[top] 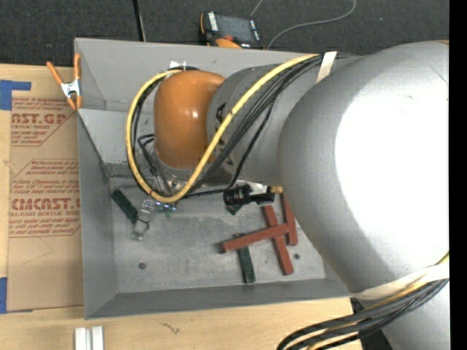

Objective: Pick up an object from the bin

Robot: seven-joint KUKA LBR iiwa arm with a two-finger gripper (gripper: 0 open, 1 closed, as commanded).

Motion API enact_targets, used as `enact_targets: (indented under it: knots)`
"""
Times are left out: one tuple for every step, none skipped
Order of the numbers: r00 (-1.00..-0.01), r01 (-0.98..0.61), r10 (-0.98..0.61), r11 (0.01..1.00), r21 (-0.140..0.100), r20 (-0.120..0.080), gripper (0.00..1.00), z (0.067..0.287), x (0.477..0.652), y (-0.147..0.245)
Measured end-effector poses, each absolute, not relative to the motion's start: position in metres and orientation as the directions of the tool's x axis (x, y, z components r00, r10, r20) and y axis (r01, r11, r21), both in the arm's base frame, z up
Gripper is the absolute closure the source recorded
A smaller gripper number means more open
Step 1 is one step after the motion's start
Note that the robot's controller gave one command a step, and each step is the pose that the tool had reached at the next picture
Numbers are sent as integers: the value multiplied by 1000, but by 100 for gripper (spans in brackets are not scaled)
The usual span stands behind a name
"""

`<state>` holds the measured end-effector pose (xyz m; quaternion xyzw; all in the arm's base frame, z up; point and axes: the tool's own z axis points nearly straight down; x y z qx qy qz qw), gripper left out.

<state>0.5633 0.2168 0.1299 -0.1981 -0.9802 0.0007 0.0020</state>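
my hand [155, 205] is low in the left part of the bin [98, 268], under my orange cover [182, 119]. i cannot tell if it is spread or pressed together, and i see nothing in it. so i think this is the step just before the grab, with nothing picked yet.

just left of my hand lies a short green stick [124, 204], tilted, close to the left wall. a small grey bit [139, 229] lies just beside it on the near side. these two are the closest things to me.

well off to the right, some red sticks [264, 239] lie crossed, with a dark stick [248, 267] touching them on the near side.

next i think i must get right over one close thing, line up with it, go down to the floor and pinch it, and not bump the wall.
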Motion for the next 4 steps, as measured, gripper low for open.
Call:
enact_targets:
  knots:
    - [-881,473,473,881,-3,5,0,66,561,219]
    - [-881,474,474,881,0,-1,100,70,563,219]
    - [-860,510,510,860,7,-6,100,181,585,201]
    - [-858,514,514,858,8,-6,100,323,587,205]
